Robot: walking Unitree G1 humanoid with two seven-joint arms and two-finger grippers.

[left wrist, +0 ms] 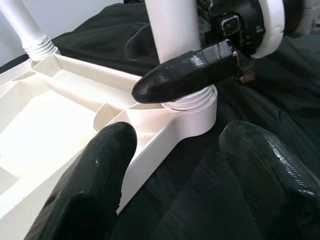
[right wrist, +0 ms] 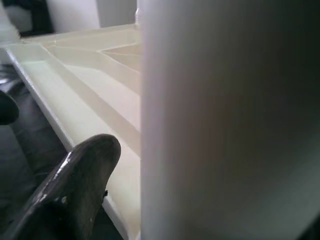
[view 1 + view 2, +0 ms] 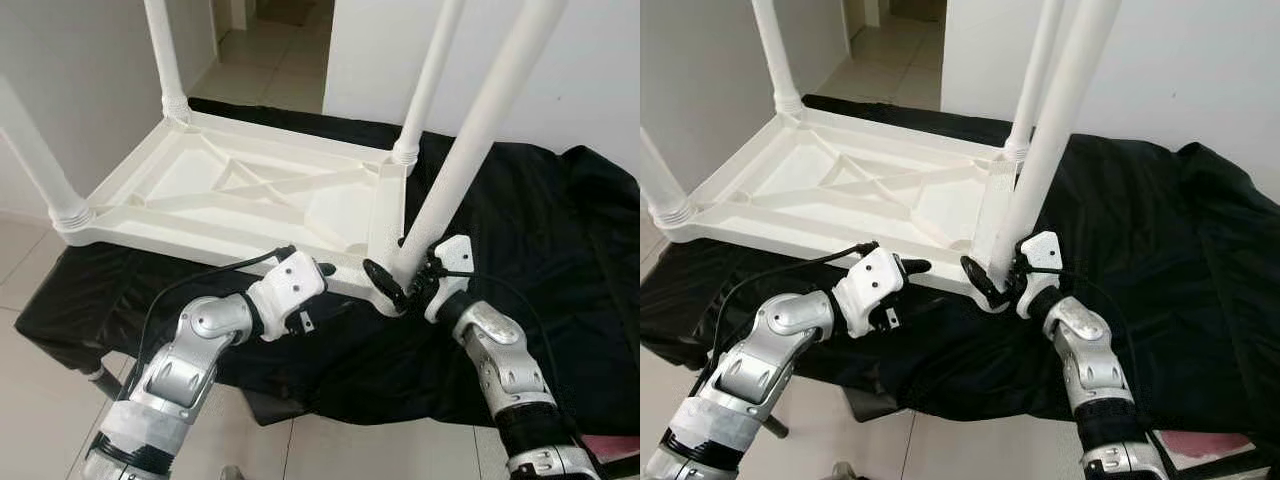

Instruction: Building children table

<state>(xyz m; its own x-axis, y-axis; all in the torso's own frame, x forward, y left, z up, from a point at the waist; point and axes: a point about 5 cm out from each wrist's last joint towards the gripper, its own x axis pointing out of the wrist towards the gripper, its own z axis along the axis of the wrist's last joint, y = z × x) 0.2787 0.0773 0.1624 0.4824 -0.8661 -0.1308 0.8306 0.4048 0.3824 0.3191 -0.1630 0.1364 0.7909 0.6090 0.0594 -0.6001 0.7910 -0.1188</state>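
Left eye view: white kids' table [image 3: 240,190] lies upside-down on a black-draped counter [image 3: 520,300], underside up, long axis running roughly 9 to 3 o'clock; legs point up. Near-right leg [image 3: 470,150] leans toward 1 o'clock from its corner socket. Right pincer [image 3: 400,275] is open around that leg's base, one finger at 9 o'clock of it, wrist at 3. Left pincer [image 3: 322,268] sits at 9 o'clock of the socket, against the table's near edge.

Right eye view: same layout; tiled floor [image 3: 890,70] at 12 o'clock.

Left wrist view: left pincer's fingers [image 1: 95,180] spread, released, straddling the table's edge just short of the corner socket [image 1: 192,107].

Right wrist view: leg close-up, one finger [image 2: 75,185] beside it.
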